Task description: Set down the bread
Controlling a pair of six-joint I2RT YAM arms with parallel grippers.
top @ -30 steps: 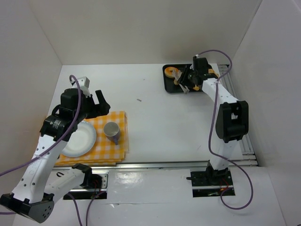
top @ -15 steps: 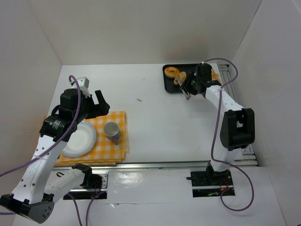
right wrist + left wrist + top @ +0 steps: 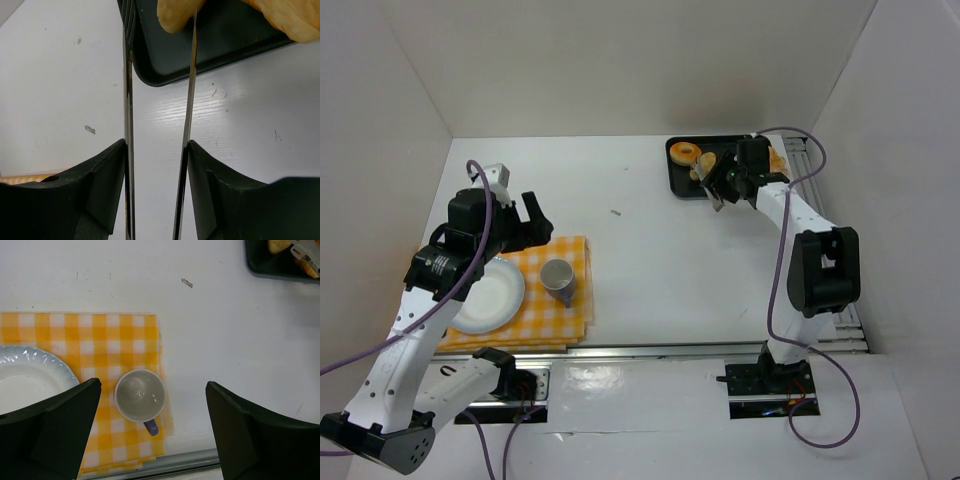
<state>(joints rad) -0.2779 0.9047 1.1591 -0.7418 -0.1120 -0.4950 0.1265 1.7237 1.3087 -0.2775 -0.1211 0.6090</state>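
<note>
**A:** Where does the overhead view put the bread (image 3: 699,170)?

**B:** In the black tray (image 3: 677,182) at the far right of the table (image 3: 650,255), just beside a ring doughnut (image 3: 685,152). The right arm reaches over that tray and hides part of it.

**A:** Can you read the grip from up there?

**B:** No, it is too small. The wrist camera shows it. The right gripper (image 3: 156,150) has both black fingers pressed against the outside of thin metal tongs (image 3: 127,100). The blades stand apart, with white table showing between them.

**A:** Clamped on the bread?

**B:** No. The right blade crosses in front of the piece near the tray's corner, and the left blade is clear of it. I cannot tell whether the right blade touches it. A second piece (image 3: 287,20) shows at the top right.

**A:** And the other side?

**B:** The left wrist view looks down at a slant. The left gripper (image 3: 153,385) has its fingers spread wide with nothing between them. It is above a cup (image 3: 140,396) on a yellow checked cloth (image 3: 100,340), with a white plate (image 3: 25,385) beside the cup. Only the overhead view shows the whole layout, with the cloth near left and well apart from the tray.
</note>
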